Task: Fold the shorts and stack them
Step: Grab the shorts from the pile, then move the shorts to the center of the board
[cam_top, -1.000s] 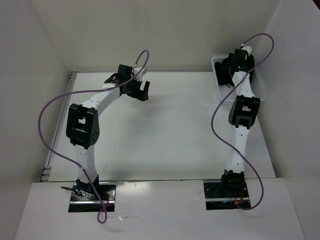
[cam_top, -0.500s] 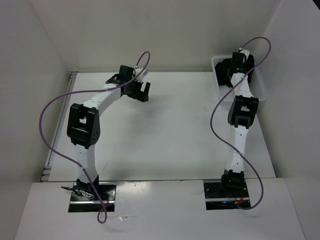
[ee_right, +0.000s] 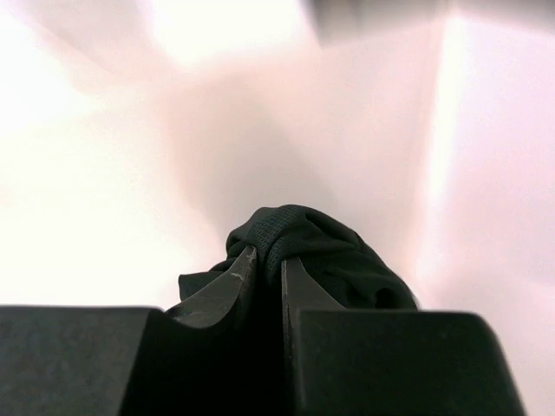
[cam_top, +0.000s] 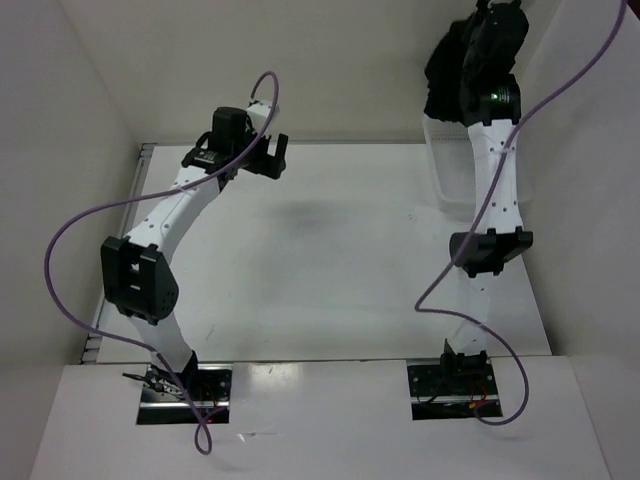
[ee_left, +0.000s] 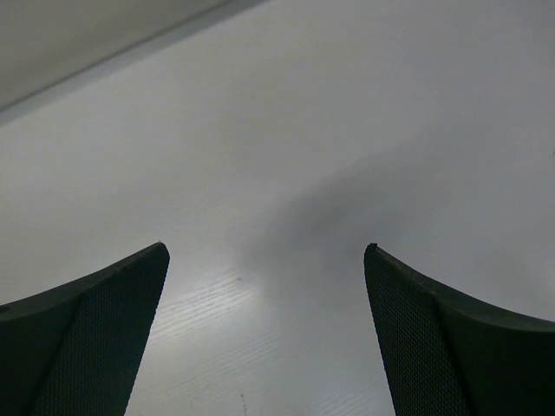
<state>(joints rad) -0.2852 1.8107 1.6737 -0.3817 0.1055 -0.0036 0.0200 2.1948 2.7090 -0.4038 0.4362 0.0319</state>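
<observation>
The black shorts [cam_top: 444,72] hang bunched in the air at the back right, above the white mesh basket [cam_top: 441,175]. My right gripper [cam_top: 478,45] is raised high and shut on them. In the right wrist view a fold of black mesh fabric [ee_right: 340,253] bulges out over the tips of the right gripper [ee_right: 267,260], pinched between its nearly closed jaws. My left gripper [cam_top: 262,157] hovers over the far left part of the table. It stands open [ee_left: 266,251], with only bare white table between its fingers.
White walls close in the table [cam_top: 330,260] at the back and on both sides. A metal rail [cam_top: 143,160] runs along its left edge. Purple cables loop off both arms.
My right gripper has shut on the shorts down in the basket and lifted them high above it. My left arm has shifted slightly left and back, still open.
</observation>
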